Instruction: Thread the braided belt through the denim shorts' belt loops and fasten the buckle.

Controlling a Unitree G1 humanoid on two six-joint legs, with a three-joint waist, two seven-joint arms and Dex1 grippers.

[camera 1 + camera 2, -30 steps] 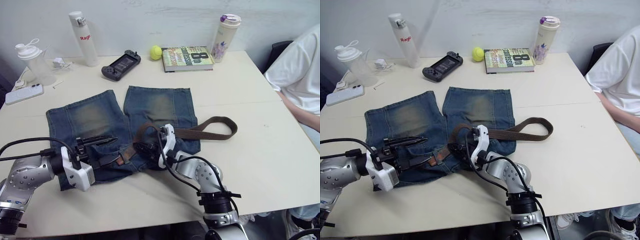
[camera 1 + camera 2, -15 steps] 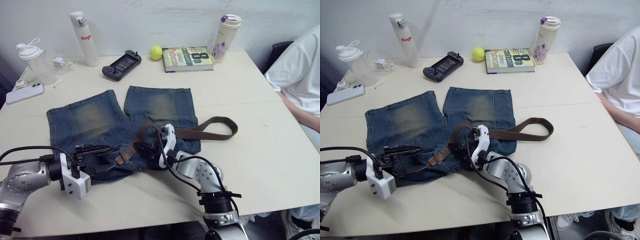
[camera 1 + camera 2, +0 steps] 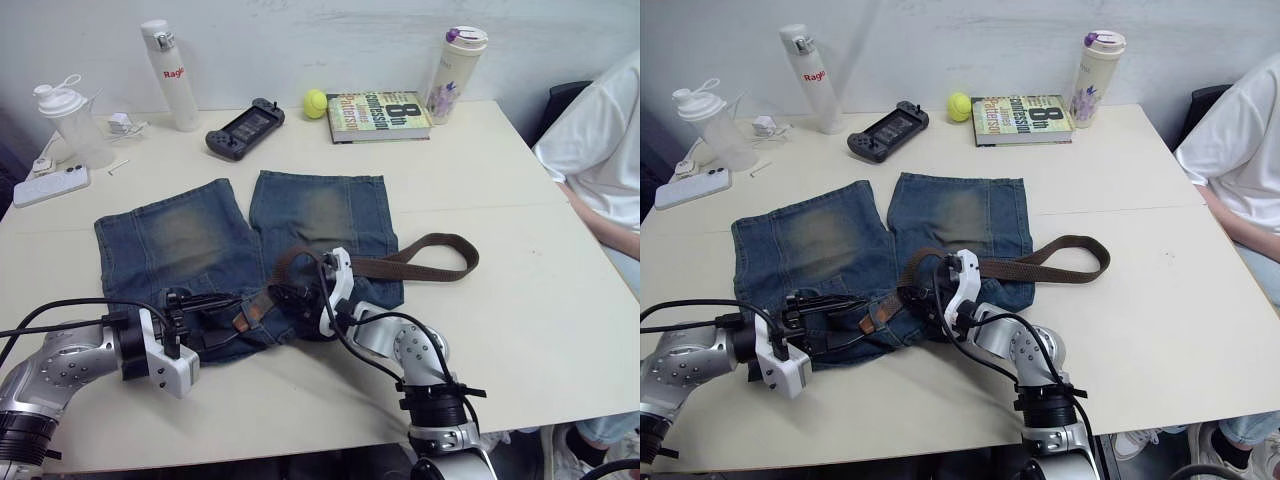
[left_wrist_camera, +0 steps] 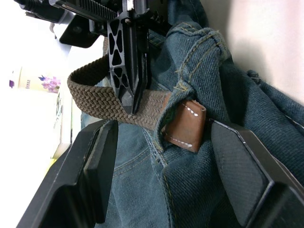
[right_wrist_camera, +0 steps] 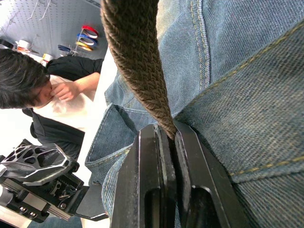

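- The denim shorts point(image 3: 240, 250) lie flat on the cream table point(image 3: 520, 300), waistband edge toward me, both legs pointing to the far side.
- The braided belt point(image 3: 420, 262) runs from the waistband near the middle of the shorts out over the table on my right, where it bends back in a loop; that loop rests on bare tabletop just past the right leg.
- My right gripper point(image 5: 166, 137) is at the waistband, fingers pinched narrow on the braided belt; in my right wrist view the woven strap comes down straight into the slit between the two fingers.
- My left gripper point(image 4: 161, 142) sits at the waistband edge on the left half of the shorts, fingers spread wide, one on each side of a bunched fold of denim; neither finger is pressing on anything I can see.
- Between those fingers, the tan leather tip point(image 4: 186, 124) of the belt pokes out from under one of the belt loops point(image 4: 192, 71); the woven part leads away behind it toward the right gripper.
- I cannot make out the buckle.
- Far side of the table: white bottle point(image 3: 167, 75), handheld game console point(image 3: 244, 128), tennis ball point(image 3: 315, 103), book point(image 3: 378, 115), patterned tumbler point(image 3: 452, 72).
- Far left: shaker cup point(image 3: 70, 125), phone point(image 3: 48, 186).
- A person in a white shirt point(image 3: 600, 150) sits at the table's right edge.
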